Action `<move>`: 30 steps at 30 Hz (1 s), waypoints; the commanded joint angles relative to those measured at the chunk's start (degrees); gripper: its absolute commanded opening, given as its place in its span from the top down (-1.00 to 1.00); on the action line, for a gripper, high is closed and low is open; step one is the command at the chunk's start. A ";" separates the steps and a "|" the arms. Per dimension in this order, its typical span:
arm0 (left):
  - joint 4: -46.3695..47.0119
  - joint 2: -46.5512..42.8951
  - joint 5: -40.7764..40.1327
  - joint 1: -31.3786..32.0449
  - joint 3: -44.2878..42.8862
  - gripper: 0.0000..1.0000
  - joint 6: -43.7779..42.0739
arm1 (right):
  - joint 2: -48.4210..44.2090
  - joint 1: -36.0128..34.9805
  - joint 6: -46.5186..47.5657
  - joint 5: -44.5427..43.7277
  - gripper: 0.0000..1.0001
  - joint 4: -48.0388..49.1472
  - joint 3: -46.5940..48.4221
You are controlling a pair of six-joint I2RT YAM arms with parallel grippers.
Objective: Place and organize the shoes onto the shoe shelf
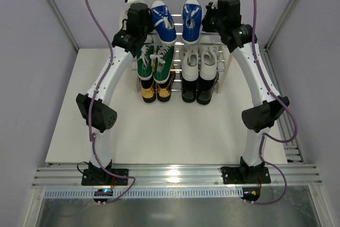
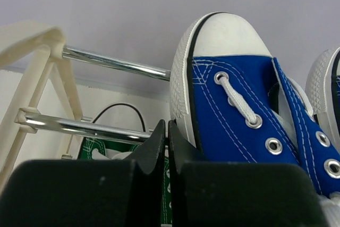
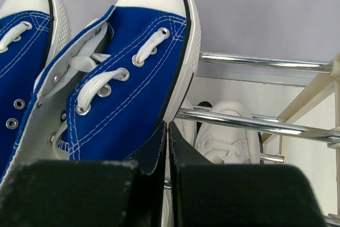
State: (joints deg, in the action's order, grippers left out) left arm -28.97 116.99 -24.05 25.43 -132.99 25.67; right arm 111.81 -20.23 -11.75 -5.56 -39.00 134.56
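- Left pincer (image 2: pixel 167 131): clenched, empty, tips just beside a blue canvas sneaker (image 2: pixel 234 94) at 1 o'clock, by its ribbed rubber toe.
- Right pincer (image 3: pixel 167 131): clenched, empty, second blue sneaker (image 3: pixel 133 78) at 11 o'clock.
- Both sneakers sit atop the shoe shelf (image 3: pixel 265 62) on smooth chrome rods.

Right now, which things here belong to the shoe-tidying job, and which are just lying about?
Job: blue sneakers, green sneakers, white sneakers, gold loafers, black dress shoes, shoe shelf.
Just there: table, purple cables, metal rail.
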 commanded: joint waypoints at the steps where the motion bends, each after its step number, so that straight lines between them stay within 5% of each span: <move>1: 0.84 -0.44 4.71 -1.00 -1.23 0.99 1.92 | 0.34 0.19 0.32 2.66 0.92 1.03 0.09; 14: 6.55 -2.73 22.46 -1.52 4.22 0.99 7.37 | 1.83 0.19 -0.91 15.57 0.92 3.67 -0.09; 26: 9.02 -4.05 25.37 -1.53 6.25 0.99 10.72 | 2.54 0.19 -3.45 17.96 0.92 5.17 -0.09; 30: 8.67 -6.76 19.51 -2.31 6.51 1.00 8.70 | -1.05 0.10 -2.93 12.44 0.92 6.13 -1.67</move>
State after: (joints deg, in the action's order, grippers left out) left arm -21.47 115.09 -5.63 22.39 -126.93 34.35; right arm 112.71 -18.26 -12.88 5.65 -36.27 134.04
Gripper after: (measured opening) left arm 0.003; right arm 0.039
